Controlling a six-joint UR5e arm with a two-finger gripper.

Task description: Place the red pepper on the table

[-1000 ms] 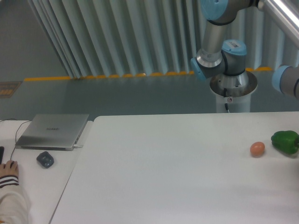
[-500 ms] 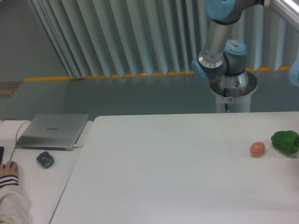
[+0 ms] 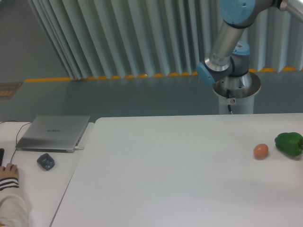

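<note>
Well, the red pepper does not show anywhere in this view, and neither does the gripper, so whether it is released, clenched or carrying something cannot be told from here. What we do have is the table [image 3: 161,175], a broad matte white top filling the lower part of the view.

Over at three o'clock on that surface sits a green pepper [image 3: 289,143], glossy and right against the right edge of the view. Just beside it, toward nine o'clock from it, rests a small orange-pink ball [image 3: 260,151]; a narrow strip of white shows between the two, so they lie apart.

Up at one o'clock, behind the far edge of the table, stands the robot's base pedestal [image 3: 235,92], and the arm [image 3: 228,45] climbs from it with pale blue joint caps, leaning toward the upper right and running out of the top of the view. Its far end is cut off there.

Swinging to nine o'clock, a narrower white desk [image 3: 33,189] sits flush beside the table. On it lies a closed silver laptop [image 3: 53,132], and just toward six o'clock from that a dark mouse [image 3: 45,161]. At the lower left corner a person's hand [image 3: 8,171] with a striped cuff rests on the desk.

Behind it all runs a ribbed grey curtain wall [image 3: 118,38], with a yellow floor line [image 3: 94,77] below it.
</note>
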